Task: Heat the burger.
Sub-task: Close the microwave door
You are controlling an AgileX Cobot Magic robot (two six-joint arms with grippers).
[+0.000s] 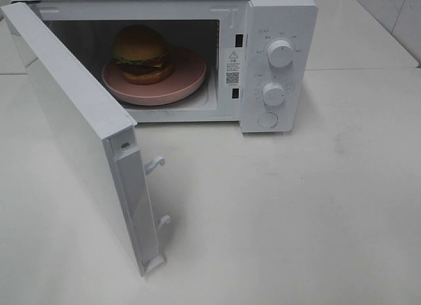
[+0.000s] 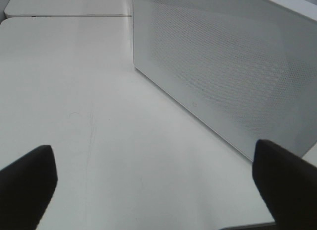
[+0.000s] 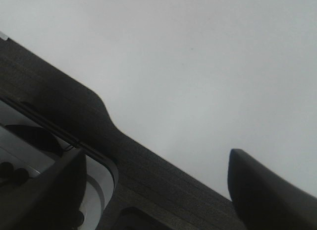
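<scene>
burger (image 1: 139,52) sits bun-up on pink plate (image 1: 177,88) inside the microwave (image 1: 276,16) cavity, approx mid-plate, toward the back. door (image 1: 72,121) is swung wide open on the left side, two latch hooks (image 1: 156,163) on its free edge. Ctrl panel on the right: upper knob (image 1: 281,53), lower knob (image 1: 273,93), round btn (image 1: 268,119) below. Print around the dials is too small to read. sticker (image 1: 232,66) on the cavity frame: warning triangle, QR code, txt illegible. All on a white tabletop (image 1: 296,206).

L hand (image 2: 156,190): fingers (image 2: 27,183) spread wide, nothing between, over the tabletop, door's perforated panel (image 2: 223,66) just ahead.

R hand (image 3: 158,190): spread, nothing pinched; dark textured surface behind it, can't tell what.
</scene>
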